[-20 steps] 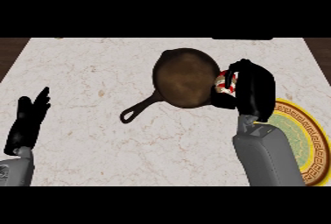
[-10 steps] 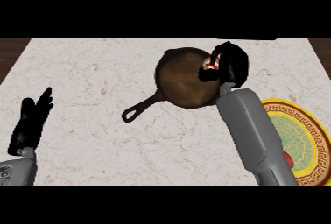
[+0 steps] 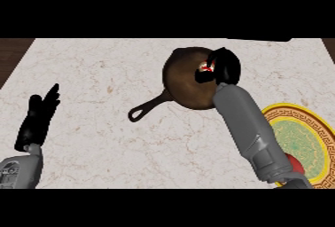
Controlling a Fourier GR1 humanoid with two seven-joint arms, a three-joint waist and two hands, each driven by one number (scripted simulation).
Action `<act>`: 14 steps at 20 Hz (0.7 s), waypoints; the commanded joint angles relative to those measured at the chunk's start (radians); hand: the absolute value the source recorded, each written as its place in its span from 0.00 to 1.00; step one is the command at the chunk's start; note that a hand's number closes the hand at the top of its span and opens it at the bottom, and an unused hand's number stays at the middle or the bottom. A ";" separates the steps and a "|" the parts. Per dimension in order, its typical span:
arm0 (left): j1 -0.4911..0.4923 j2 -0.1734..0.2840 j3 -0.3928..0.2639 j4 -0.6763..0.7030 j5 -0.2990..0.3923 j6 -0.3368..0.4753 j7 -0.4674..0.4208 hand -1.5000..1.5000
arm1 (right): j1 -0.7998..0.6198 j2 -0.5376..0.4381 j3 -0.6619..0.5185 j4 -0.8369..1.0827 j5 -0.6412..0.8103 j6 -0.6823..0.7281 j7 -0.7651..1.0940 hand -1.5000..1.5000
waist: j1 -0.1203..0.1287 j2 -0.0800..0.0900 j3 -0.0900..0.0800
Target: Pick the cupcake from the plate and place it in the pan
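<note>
Head view: the bench [image 3: 98,146] is a pale marbled slab seen from steeply above. A dark brown pan [image 3: 186,77] sits near the far edge, a little right of the middle, with its black handle running down and to the left toward the centre of the bench. The right hand [image 3: 221,66] is over the right side of the pan's bowl, its grey forearm reaching up from the near right corner. Its black fingers [image 3: 229,60] are curled round the cupcake [image 3: 207,68], of which only a small patch of red and white shows at the hand's left side; most of it is hidden by the hand. Whether the cupcake touches the pan's bottom or is held just above it cannot be told. The plate [image 3: 307,133], with a yellow and red patterned rim and a green centre, lies at the right edge of the bench, partly covered by the right forearm, well apart from the pan. The left hand [image 3: 39,117] shows near the left edge of the bench, fingers straight and pointing up, released and grasping nothing, resting
</note>
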 commanded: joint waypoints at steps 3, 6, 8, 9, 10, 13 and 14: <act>-0.055 0.024 0.011 0.041 0.014 -0.030 0.004 0.50 | -0.051 0.002 -0.093 0.142 -0.166 -0.020 -0.130 0.00 | 0.025 0.014 0.001; -0.040 0.008 -0.010 -0.026 0.014 -0.033 0.044 0.50 | -0.062 0.002 -0.117 0.185 -0.190 -0.045 -0.203 0.00 | 0.036 0.011 0.002; -0.049 -0.012 -0.019 0.002 -0.002 -0.009 0.019 0.50 | -0.061 0.002 -0.116 0.213 -0.207 -0.060 -0.257 0.00 | 0.040 0.017 0.001; -0.031 0.019 0.000 0.022 0.014 -0.041 -0.012 0.50 | -0.074 0.002 -0.125 0.217 -0.218 -0.097 -0.254 0.00 | 0.052 0.019 0.001; -0.053 -0.018 -0.028 -0.040 0.000 -0.009 0.054 0.50 | -0.077 0.002 -0.142 0.209 -0.225 -0.084 -0.279 0.00 | 0.051 0.017 0.003; -0.053 -0.013 -0.031 -0.026 -0.011 -0.007 0.042 0.50 | -0.080 0.002 -0.185 0.190 -0.278 -0.112 -0.367 0.00 | 0.041 0.017 0.003; -0.021 -0.009 -0.026 -0.007 -0.006 -0.018 0.003 0.50 | -0.097 0.002 -0.185 0.201 -0.297 -0.148 -0.379 0.00 | 0.054 0.016 0.002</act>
